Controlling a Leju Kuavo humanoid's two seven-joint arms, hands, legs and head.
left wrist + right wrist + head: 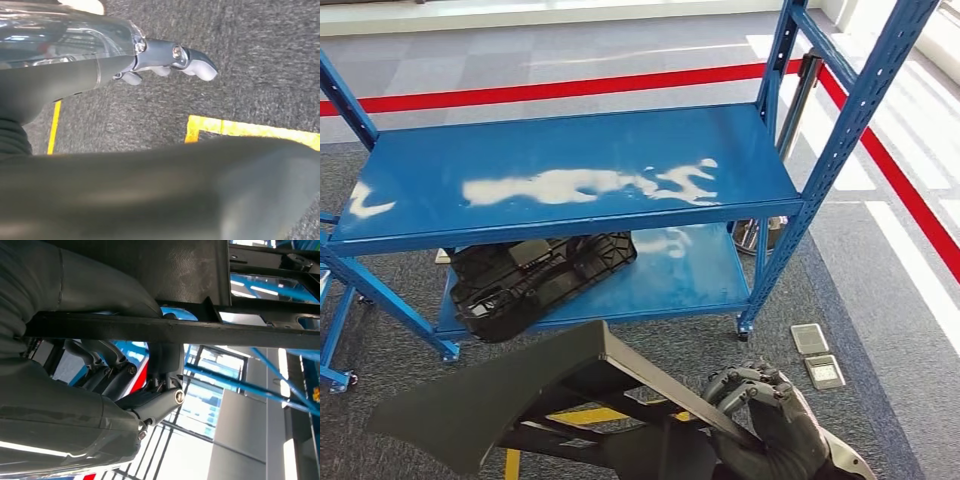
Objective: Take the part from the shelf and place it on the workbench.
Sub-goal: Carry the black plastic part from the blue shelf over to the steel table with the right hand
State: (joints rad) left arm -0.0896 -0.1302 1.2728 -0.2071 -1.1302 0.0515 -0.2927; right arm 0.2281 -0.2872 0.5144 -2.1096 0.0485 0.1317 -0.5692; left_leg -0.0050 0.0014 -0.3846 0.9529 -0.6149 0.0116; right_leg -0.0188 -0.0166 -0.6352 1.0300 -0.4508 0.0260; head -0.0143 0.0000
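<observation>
Holding the part [539, 385] low in front of us, clear of the shelf [569, 180], we have our right hand [765, 420] curled around its right end, fingers [743, 385] wrapped over a thin bar of the ribbed underside. The right wrist view shows those dark fingers [113, 375] closed under a crossbar of the part [181, 275], so that hand has a firm hold. Our left hand [177, 60] appears in its wrist view with its fingers stretched out over the carpet [245, 60] and the part's [158, 190] smooth dark face lying just beside it; whether it bears on the part we cannot tell.

We judge the part to be a stiff moulded plastic panel, light for its bulk but awkward, with a slick outer face and an open ribbed frame beneath. The ribs and bars look like the best places to grip; thin edges may flex.

Its long axis runs left to right across our front, the broad tapering end pointing left, the face tilted up towards the shelf. A second black part [539, 275] lies on the lower shelf board.
</observation>
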